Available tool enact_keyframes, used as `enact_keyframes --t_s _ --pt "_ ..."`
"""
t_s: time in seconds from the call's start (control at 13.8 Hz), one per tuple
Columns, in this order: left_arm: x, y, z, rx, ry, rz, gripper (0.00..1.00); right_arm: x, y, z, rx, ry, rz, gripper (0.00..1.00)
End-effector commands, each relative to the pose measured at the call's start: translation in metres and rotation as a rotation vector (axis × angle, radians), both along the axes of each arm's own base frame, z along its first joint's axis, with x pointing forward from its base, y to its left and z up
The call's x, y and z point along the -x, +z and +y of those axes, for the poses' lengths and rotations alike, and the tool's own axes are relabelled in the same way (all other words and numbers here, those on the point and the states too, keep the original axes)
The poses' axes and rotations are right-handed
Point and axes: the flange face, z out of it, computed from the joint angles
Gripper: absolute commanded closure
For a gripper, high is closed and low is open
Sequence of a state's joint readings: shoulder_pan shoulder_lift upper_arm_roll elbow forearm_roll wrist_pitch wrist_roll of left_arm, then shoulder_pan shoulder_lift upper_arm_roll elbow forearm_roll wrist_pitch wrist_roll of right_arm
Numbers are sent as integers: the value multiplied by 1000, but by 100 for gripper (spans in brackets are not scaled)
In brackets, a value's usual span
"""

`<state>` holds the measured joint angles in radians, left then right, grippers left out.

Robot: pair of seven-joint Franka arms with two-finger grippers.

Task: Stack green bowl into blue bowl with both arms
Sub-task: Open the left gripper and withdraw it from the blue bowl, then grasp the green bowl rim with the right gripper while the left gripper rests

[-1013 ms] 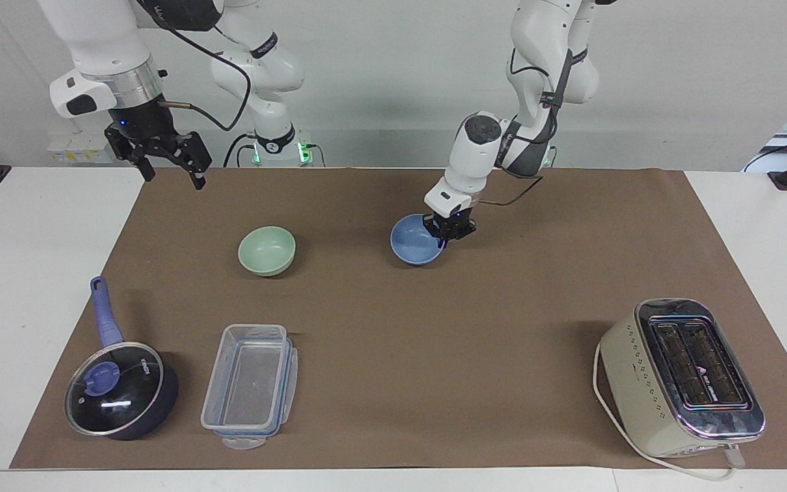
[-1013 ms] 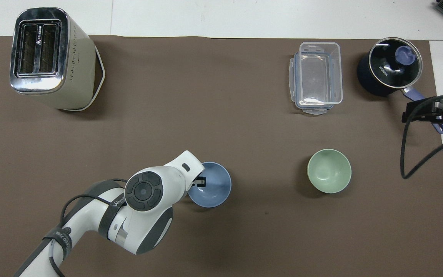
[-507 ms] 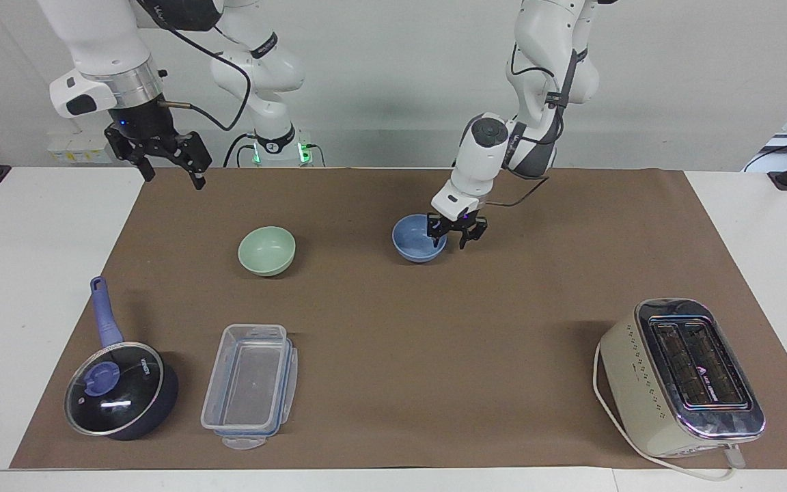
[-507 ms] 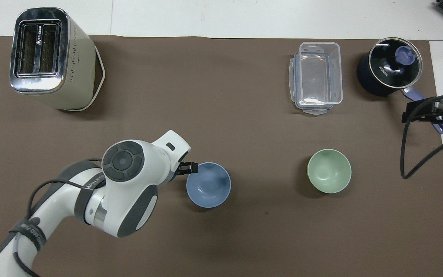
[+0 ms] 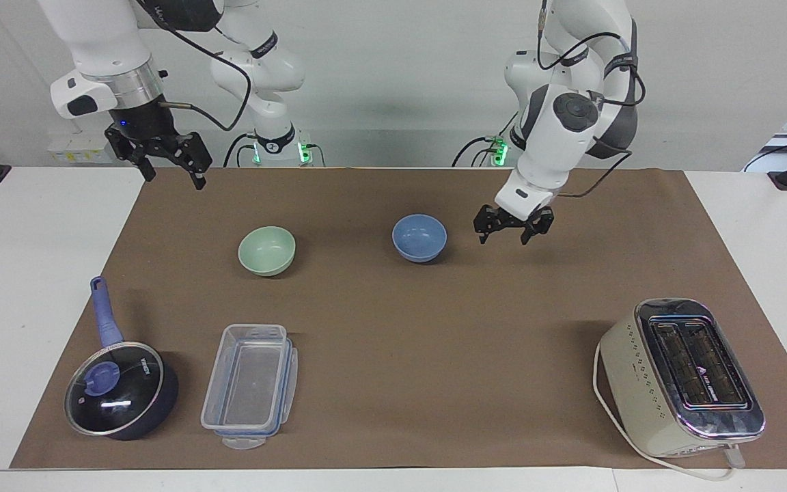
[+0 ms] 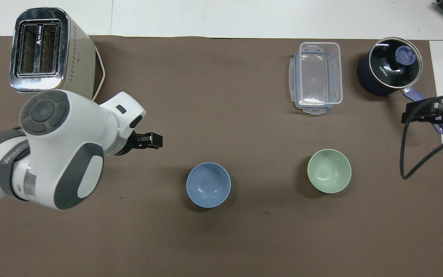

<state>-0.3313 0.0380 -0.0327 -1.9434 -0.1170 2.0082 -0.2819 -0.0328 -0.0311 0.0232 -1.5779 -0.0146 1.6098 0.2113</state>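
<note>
The blue bowl stands upright and empty on the brown mat near the table's middle; it also shows in the overhead view. The green bowl stands upright beside it, toward the right arm's end. The bowls are apart. My left gripper is open and empty, hanging above the mat beside the blue bowl toward the left arm's end, not touching it. My right gripper is open and empty, waiting high over the mat's edge at the right arm's end.
A cream toaster stands far from the robots at the left arm's end. A clear plastic container and a dark pot with a blue-knobbed glass lid stand far from the robots at the right arm's end.
My left gripper opened and let go of the blue bowl's rim, then rose and drew away toward the left arm's end. The blue bowl settled flat. The right arm has not moved.
</note>
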Motion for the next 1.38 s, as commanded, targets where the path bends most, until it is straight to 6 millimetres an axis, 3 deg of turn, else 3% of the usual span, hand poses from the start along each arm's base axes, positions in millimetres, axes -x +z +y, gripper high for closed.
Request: enact_keyframes --t_s 0.0,0.29,0.51,0.87,1.01,1.3 --pt "-19 27 39 -9 -52 8 0 9 -6 -5 1 17 -9 0" --pt "-38 67 115 -41 -163 5 0 3 -48 -2 0 22 1 0" --pt "-41 97 151 -103 -177 10 0 5 -116 -5 -1 22 34 0" --pt "-31 147 161 -132 -174 79 0 10 -232 1 -4 35 7 0" --pt "-28 153 160 -134 -175 76 0 7 -269 4 -6 41 13 0" --pt "-24 147 160 -126 -161 88 0 15 -302 8 -6 80 47 0"
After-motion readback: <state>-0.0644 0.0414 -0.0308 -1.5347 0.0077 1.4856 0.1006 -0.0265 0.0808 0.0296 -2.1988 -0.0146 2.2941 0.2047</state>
